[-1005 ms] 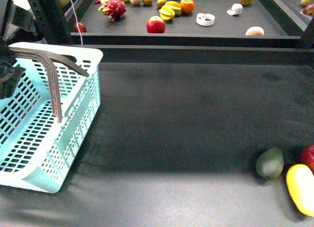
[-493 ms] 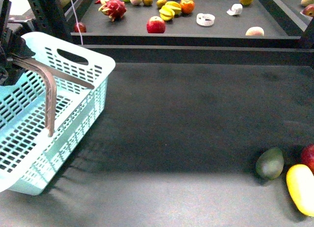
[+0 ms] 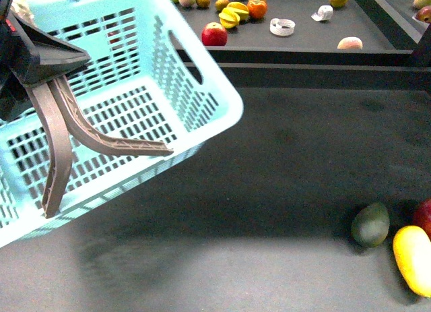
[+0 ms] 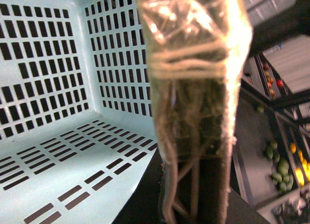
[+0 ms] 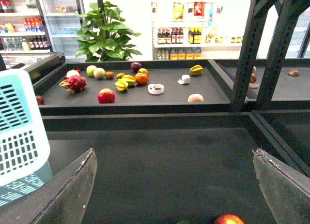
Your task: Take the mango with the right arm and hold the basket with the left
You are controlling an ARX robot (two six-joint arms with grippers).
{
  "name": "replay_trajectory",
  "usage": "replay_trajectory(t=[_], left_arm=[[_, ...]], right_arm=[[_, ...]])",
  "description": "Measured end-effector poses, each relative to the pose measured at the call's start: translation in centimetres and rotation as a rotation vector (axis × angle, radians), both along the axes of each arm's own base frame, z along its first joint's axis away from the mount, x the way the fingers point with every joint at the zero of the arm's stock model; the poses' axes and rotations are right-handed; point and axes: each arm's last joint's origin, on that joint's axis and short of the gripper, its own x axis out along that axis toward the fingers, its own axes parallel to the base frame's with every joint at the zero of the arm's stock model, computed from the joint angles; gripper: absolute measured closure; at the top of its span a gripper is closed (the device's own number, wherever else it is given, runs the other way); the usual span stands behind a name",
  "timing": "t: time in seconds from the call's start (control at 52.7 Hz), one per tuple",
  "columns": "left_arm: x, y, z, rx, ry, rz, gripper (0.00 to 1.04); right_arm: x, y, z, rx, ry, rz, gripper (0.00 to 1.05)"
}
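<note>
left jaws clamped on handle (image 3: 57, 143) of tilted basket (image 3: 202, 96) — could slip | right jaws apart | mango (image 3: 412, 260) lower right, crowded — misgrasp risk

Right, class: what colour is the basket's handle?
The handle is light blue, seen best in the front view.

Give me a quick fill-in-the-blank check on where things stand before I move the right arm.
1. The left claw lifts the basket by its light-blue ____.
2. The mango, the dark-green fruit and the red fruit lie together on the robot's ____ side.
3. The right claw is ____, with nothing between its fingers.
Missing words: handle; right; open.
</note>
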Motion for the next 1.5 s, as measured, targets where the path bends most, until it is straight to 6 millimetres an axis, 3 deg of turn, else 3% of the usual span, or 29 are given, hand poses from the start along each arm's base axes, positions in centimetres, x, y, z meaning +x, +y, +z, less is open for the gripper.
replay_trajectory(t=[0.247,0.455,0.796,1.119,1.176,1.233,1.29,1.498], left_arm=[[-3.7,-4.6,-0.6,0.184,-0.121,-0.309,0.95],[-5.1,-6.8,-0.9,0.299,-0.136,-0.379,0.96],[-5.7,-8.4,0.0,0.254,-0.154,-0.386,0.96],[-5.7,-8.5,0.0,0.246,-0.151,-0.38,0.96],[-5.7,-8.5,0.1,0.245,-0.152,-0.38,0.96],[-5.7,-8.5,0.1,0.246,-0.152,-0.38,0.96],[-5.7,-8.5,0.1,0.245,-0.152,-0.377,0.96],[-5.6,-8.5,0.1,0.247,-0.153,-0.375,0.96]], right_arm=[[0.0,0.0,0.0,0.0,0.0,0.0,0.08],[0.0,0.0,0.0,0.0,0.0,0.0,0.08],[0.0,0.0,0.0,0.0,0.0,0.0,0.08],[0.0,0.0,0.0,0.0,0.0,-0.002,0.08],[0.1,0.0,-0.1,0.042,0.068,-0.101,0.08],[0.4,-0.7,-0.4,0.118,0.151,-0.31,0.08],[0.9,-1.6,-0.8,0.166,0.19,-0.394,0.08],[2.9,-5.8,-1.9,0.265,0.253,-0.456,0.08]])
